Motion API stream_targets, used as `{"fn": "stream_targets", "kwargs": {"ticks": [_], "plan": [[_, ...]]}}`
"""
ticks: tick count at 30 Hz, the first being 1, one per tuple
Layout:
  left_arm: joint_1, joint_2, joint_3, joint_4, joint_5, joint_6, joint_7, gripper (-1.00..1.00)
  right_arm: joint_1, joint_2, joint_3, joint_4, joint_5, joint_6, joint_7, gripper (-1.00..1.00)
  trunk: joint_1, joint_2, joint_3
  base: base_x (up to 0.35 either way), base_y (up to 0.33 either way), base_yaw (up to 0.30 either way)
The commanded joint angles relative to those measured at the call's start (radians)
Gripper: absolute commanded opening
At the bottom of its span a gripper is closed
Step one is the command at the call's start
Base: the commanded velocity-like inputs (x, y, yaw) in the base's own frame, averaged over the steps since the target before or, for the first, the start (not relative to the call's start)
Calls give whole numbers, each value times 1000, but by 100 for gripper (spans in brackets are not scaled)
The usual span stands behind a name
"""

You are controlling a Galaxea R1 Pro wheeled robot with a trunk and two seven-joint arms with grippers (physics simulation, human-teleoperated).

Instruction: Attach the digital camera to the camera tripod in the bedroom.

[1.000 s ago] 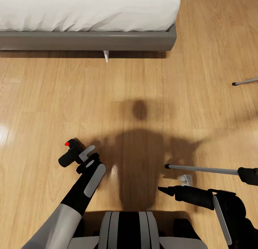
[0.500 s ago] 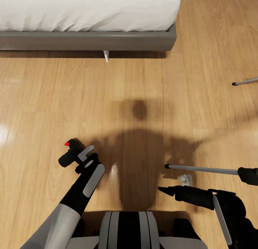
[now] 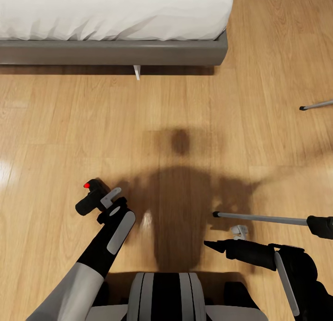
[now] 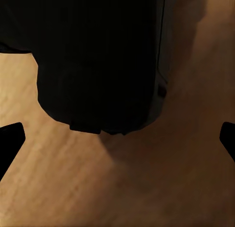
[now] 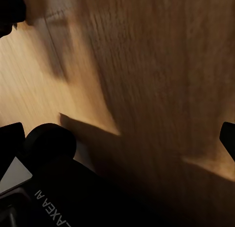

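We look down on a light wood floor (image 3: 185,108) with one bed (image 3: 115,50) across the far side, its white cover above a grey frame and a single small white foot showing beneath. The robot's shadow lies on the boards between the bed and the arms, and no object stands on that stretch.

The left end effector (image 3: 107,200) is open around the one digital camera (image 3: 91,197), which lies at the arm's tip on the floor with its red button up. In the left wrist view the camera (image 4: 98,60) is a dark mass between the two fingertips (image 4: 10,138), which stand far apart at the edges.

Of the camera tripod (image 3: 261,218) we count two silver legs, one nearby and another (image 3: 317,105) farther off, plus the near leg's black upper part beside the right end effector (image 3: 239,230). That end effector is open.
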Motion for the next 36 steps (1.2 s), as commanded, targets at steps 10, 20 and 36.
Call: {"fn": "stream_targets", "kwargs": {"ticks": [10,20,36], "plan": [[0,0,-1,-2,1,13,6,100,0,0,-1,0,0,7,3,100,0,0,0,37,31,0],[0,0,-2,-11,1,13,7,100,0,0,-1,0,0,7,3,100,0,0,0,27,24,0],[0,0,-3,-14,2,16,7,100,0,0,-1,0,0,7,3,100,0,0,0,2,2,0]]}}
